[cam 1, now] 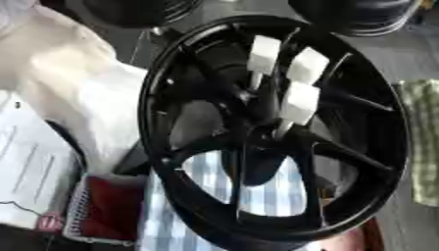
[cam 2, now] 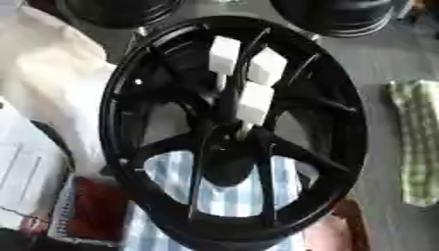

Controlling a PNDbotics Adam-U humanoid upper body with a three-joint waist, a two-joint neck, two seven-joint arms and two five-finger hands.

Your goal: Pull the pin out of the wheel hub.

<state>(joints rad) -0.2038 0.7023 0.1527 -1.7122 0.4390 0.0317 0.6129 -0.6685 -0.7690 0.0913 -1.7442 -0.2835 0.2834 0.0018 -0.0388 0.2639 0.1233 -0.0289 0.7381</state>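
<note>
Three white block-headed pins are seen standing in the centre of the wheel hub [cam 1: 274, 132], which fills most of the view. One pin [cam 1: 263, 56] is at about twelve o'clock from the hub's centre, a second [cam 1: 307, 66] at one o'clock just beside it, and a third [cam 1: 299, 104] lower, nearest the centre; thin stems are seen running from each block down toward the hub. The black rim is tilted, with its spokes radiating outward. Through the lower gaps between spokes, a blue-and-white checked cloth [cam 1: 257, 193] is seen beneath the wheel. At eight o'clock a white plastic basket with something red in it [cam 1: 107, 208] is standing, with white papers [cam 1: 30, 162] at nine o'clock. A green checked cloth [cam 1: 422, 142] is placed at three o'clock. Two dark round objects [cam 1: 137, 11] are set at twelve o'clock. Neither robot hand is shown, so their state cannot be told.
</note>
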